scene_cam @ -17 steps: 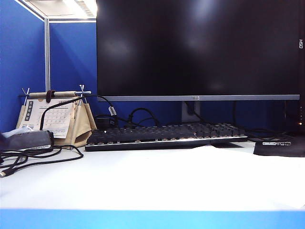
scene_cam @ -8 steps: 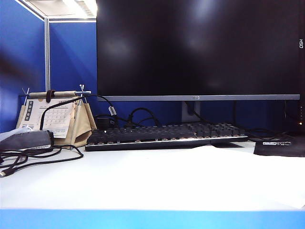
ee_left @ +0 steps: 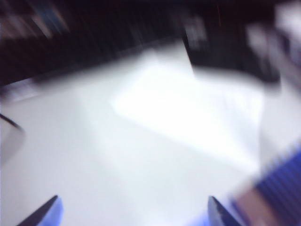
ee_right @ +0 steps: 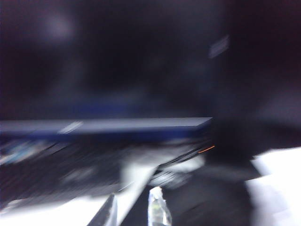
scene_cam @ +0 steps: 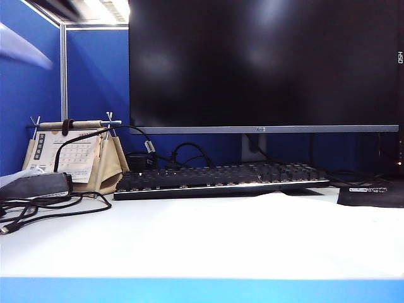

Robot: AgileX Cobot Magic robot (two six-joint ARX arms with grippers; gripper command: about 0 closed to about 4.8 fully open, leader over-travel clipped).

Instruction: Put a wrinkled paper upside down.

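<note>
Since a second before, a blurred pale streak had appeared at the far upper left, while the wrinkled paper (scene_cam: 278, 221) lay untouched on the counter (scene_cam: 76, 246); left gripper (ee_left: 134, 212) spread wide, right gripper (ee_right: 134, 212) slightly parted, both empty, only approaching.

White desk (scene_cam: 76, 252): paper (scene_cam: 271, 233), keyboard (scene_cam: 221, 180), calendar (scene_cam: 72, 154)

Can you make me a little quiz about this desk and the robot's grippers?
1. True or false: the large white wrinkled paper lies in front of the long black keyboard.
2. The left gripper is to the left of the paper. Are its jaws A) open or B) shut?
3. Fill in: the right gripper, facing the keyboard, holds ____.
Key: 1 true; 2 A; 3 nothing.
</note>
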